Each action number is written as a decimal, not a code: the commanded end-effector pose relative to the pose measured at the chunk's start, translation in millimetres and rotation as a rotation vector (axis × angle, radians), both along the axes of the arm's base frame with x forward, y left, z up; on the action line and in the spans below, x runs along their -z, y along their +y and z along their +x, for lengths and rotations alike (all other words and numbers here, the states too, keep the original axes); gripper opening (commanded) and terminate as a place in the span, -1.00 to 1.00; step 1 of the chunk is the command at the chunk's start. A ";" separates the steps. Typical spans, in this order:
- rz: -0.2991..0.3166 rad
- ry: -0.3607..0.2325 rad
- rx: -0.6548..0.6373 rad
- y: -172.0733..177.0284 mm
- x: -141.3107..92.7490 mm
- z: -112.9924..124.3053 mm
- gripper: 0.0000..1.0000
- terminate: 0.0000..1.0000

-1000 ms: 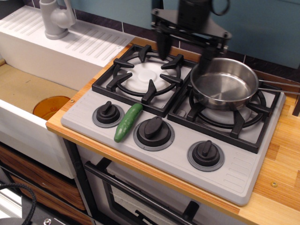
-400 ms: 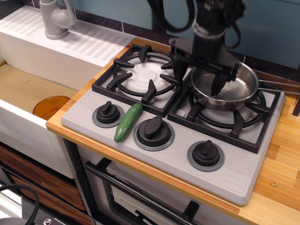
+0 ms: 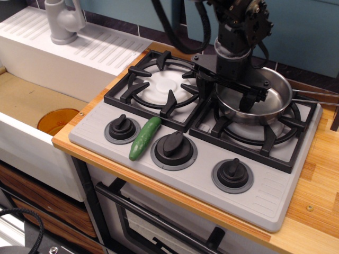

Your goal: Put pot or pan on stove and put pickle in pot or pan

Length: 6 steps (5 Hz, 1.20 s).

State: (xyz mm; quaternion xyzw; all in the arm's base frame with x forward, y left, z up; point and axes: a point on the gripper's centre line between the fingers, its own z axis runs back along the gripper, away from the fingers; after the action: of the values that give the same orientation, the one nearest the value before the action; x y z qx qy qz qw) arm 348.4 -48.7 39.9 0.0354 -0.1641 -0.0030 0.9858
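**Steel pan on the right burner, pickle waiting near the knobs**

Steel caught the light where the pan (image 3: 258, 98) sat on the right-hand grate of the grey stove (image 3: 275, 196), wire handle pointing toward 3 o'clock. The gripper (image 3: 225, 94) hung over the pan's left rim, its fingers (image 3: 247, 100) spread wide and holding nothing: one fingertip dipped inside the pan, the other stood outside the rim, toward the left burner. The green pickle (image 3: 144, 138) lay on the stove's front panel between the two leftmost knobs, well apart from the fingers, at about 8 o'clock from them. Its long axis ran from 7 to 1 o'clock. The wooden counter (image 3: 318, 174) showed to the right. Compared with a second earlier, the arm had swung forward and lower over the pan; pan and pickle lay unmoved.
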 end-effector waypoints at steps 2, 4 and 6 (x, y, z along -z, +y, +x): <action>-0.068 0.026 -0.015 5.6 -20.5 -1.3 -1.00 -1.00; -0.046 0.072 -0.038 5.7 -45.3 -3.7 -1.00 -1.00; -0.010 0.113 -0.020 21.3 -72.5 -3.5 -1.00 -1.00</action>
State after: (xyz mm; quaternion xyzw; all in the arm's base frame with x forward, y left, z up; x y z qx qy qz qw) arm 334.5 -26.9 74.8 0.0377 -0.0505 -0.0001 0.9980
